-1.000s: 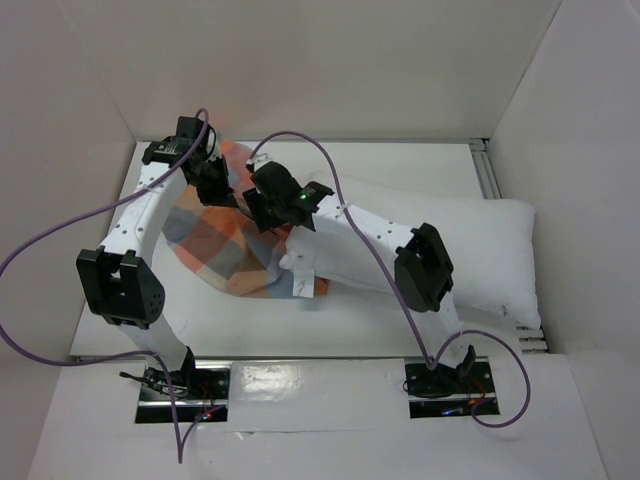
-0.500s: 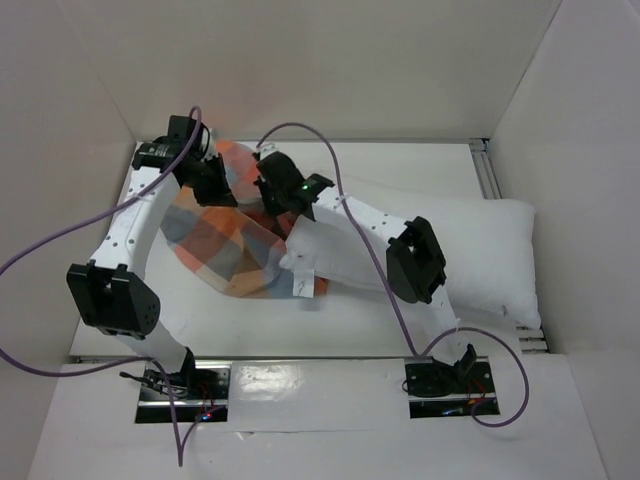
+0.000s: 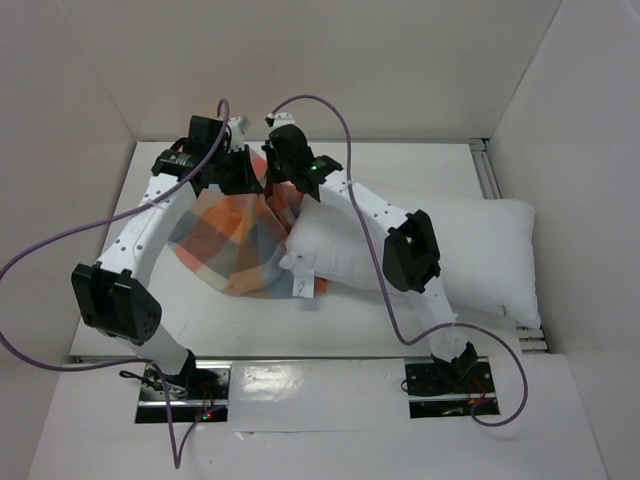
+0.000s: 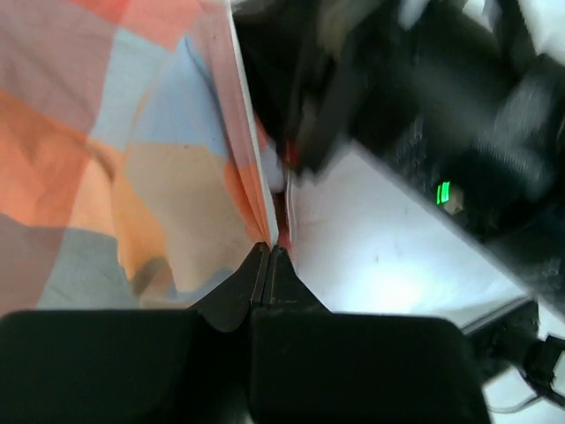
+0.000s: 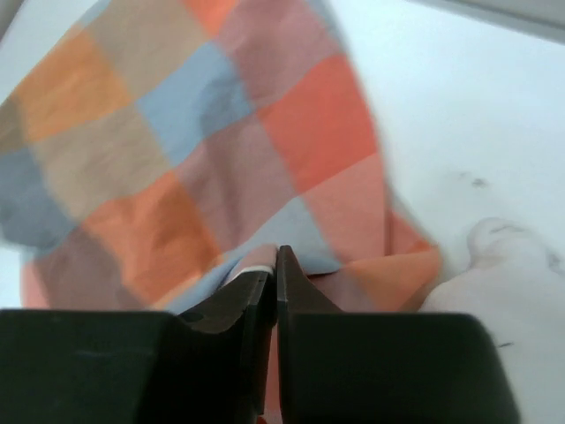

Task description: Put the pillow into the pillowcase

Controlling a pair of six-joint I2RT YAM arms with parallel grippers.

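Observation:
The white pillow lies across the table's right half, its left end against the checked orange, blue-grey and tan pillowcase. A small white tag sticks out near the case's lower edge. My left gripper is shut on the pillowcase's upper edge; in the left wrist view its closed tips pinch the fabric hem. My right gripper is close beside it, shut on the same edge; the right wrist view shows its tips clamping checked cloth, with pillow at the right.
White walls enclose the table on the left, back and right. A metal rail runs along the right edge. Purple cables loop from both arms. The right arm crosses over the pillow.
Both grippers have moved towards the back and closer together, lifting the pillowcase's upper edge. The case has bunched up.

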